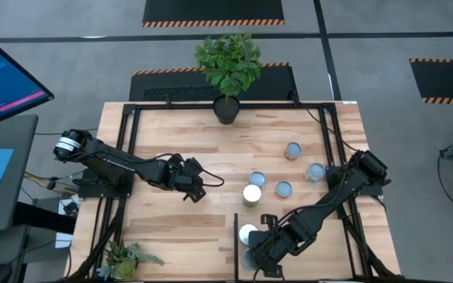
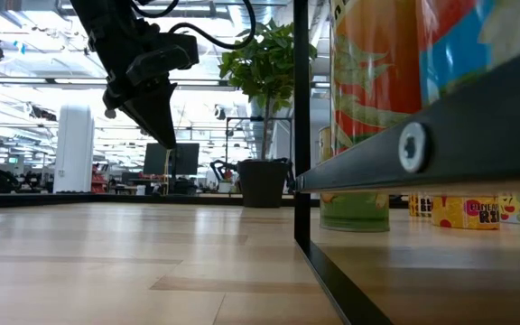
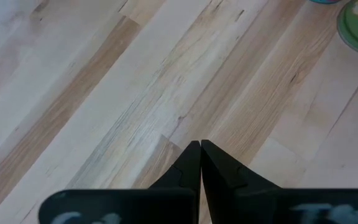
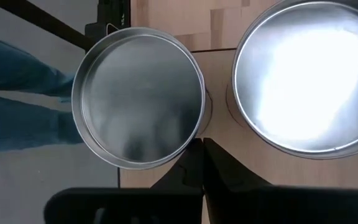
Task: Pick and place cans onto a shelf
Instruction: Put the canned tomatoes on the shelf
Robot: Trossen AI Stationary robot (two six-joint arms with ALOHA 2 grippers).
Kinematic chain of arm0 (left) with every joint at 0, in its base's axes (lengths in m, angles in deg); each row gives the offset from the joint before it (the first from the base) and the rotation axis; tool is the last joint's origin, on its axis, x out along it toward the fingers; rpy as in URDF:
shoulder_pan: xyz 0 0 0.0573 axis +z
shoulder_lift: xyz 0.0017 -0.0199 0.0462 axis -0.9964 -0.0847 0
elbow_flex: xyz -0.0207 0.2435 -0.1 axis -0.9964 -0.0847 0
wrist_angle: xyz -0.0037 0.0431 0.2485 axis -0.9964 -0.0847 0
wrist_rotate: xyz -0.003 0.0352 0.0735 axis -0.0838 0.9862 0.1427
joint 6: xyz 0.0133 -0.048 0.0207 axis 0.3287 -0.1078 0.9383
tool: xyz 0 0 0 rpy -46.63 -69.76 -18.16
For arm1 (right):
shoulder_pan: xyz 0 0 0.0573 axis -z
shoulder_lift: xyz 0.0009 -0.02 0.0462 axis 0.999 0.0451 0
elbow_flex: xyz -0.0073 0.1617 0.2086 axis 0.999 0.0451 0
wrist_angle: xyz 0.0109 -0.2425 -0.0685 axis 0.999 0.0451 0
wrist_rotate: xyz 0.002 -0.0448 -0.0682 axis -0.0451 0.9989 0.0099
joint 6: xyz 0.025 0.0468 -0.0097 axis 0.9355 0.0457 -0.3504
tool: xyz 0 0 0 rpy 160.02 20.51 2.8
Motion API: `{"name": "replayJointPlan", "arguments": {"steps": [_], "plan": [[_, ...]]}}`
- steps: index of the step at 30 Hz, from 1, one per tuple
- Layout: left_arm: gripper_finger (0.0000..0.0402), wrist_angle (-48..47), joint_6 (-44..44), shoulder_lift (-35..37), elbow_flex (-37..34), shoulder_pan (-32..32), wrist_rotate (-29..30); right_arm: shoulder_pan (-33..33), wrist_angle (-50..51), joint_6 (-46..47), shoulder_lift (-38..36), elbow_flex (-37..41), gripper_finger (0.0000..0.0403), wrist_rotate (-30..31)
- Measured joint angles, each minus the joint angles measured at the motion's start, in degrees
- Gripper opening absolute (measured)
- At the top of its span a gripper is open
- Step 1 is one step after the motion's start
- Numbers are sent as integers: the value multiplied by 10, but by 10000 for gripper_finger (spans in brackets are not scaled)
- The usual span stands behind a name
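Observation:
Two cans with silvery tops stand upright on the shelf (image 2: 404, 149) at the table's near right: one (image 4: 138, 99) by the shelf's edge, the other (image 4: 309, 81) beside it. My right gripper (image 4: 201, 146) is shut above the gap between them, pointing steeply down; in the high view it (image 1: 252, 255) is past a white-topped can (image 1: 248, 233). Several more cans (image 1: 284, 189) stand on the tabletop farther back. My left gripper (image 1: 197, 192) hangs shut over bare wood at the table's middle left, with nothing in it. My right gripper's shut fingertips (image 4: 194, 152) show right at the rim of the can by the shelf's edge (image 4: 188, 140), coming from above. I cannot tell whether they touch it. Nothing is between the fingers.
A potted plant (image 1: 228, 106) stands at the far edge and a small plant (image 1: 123, 258) at the near left corner. The shelf's black upright bar (image 2: 301, 126) rises beside the cans. Blue trouser cloth of a person (image 4: 11, 99) shows beyond the shelf's edge.

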Motion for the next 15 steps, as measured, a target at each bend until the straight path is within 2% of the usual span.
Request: {"name": "replayJointPlan", "arguments": {"steps": [15], "plan": [[0, 0, -2, 0, 0, 0, 0, 4, 7, -48, 0, 0, 17, 16]]}}
